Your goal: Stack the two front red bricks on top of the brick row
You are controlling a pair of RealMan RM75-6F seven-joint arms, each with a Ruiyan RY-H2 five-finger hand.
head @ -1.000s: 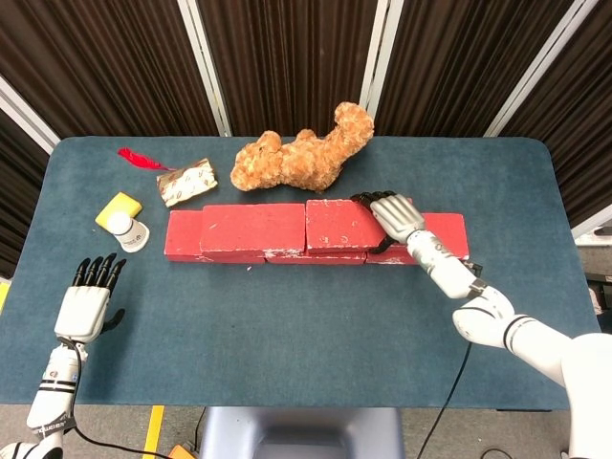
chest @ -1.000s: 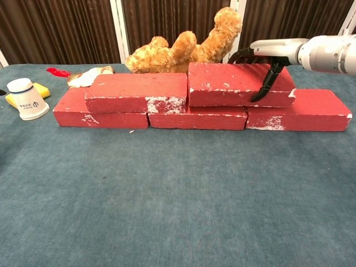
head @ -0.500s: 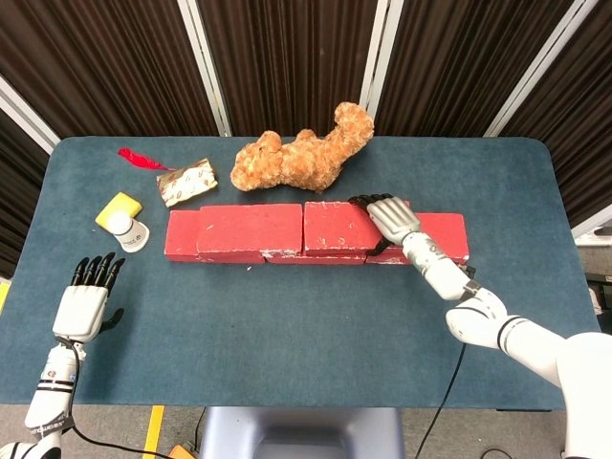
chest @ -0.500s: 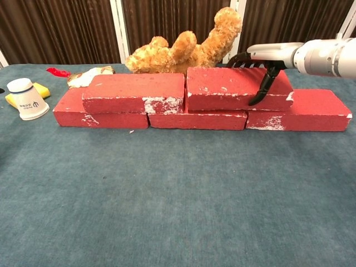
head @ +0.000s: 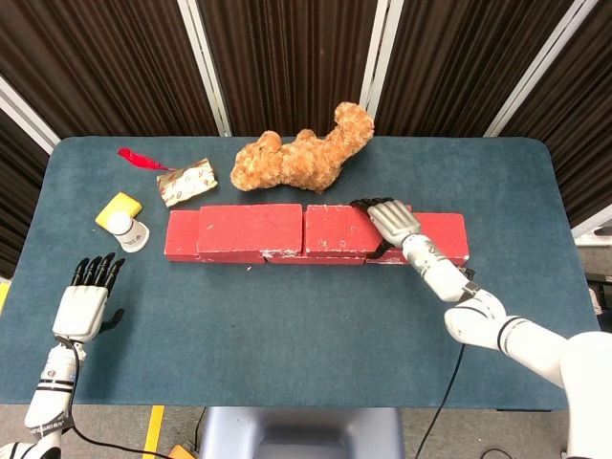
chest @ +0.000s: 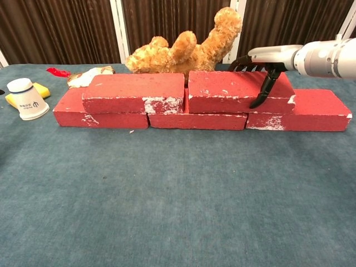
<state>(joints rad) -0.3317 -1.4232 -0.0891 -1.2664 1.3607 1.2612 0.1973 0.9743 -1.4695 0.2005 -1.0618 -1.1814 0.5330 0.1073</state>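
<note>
Three red bricks form a row across the table's middle. Two more red bricks lie on top of it, end to end: the left upper brick and the right upper brick. My right hand grips the right upper brick at its right end, with fingers over the far edge and the thumb down the front face. My left hand hovers open near the table's front left corner, away from the bricks. It shows only in the head view.
A brown teddy bear lies just behind the brick row. At the left stand a white cup and a yellow sponge, with a shiny wrapper and a red scrap behind them.
My right hand has lowered the right upper brick onto the row and slid it left against the left upper brick, which shifted slightly left. The left hand has stayed put.
</note>
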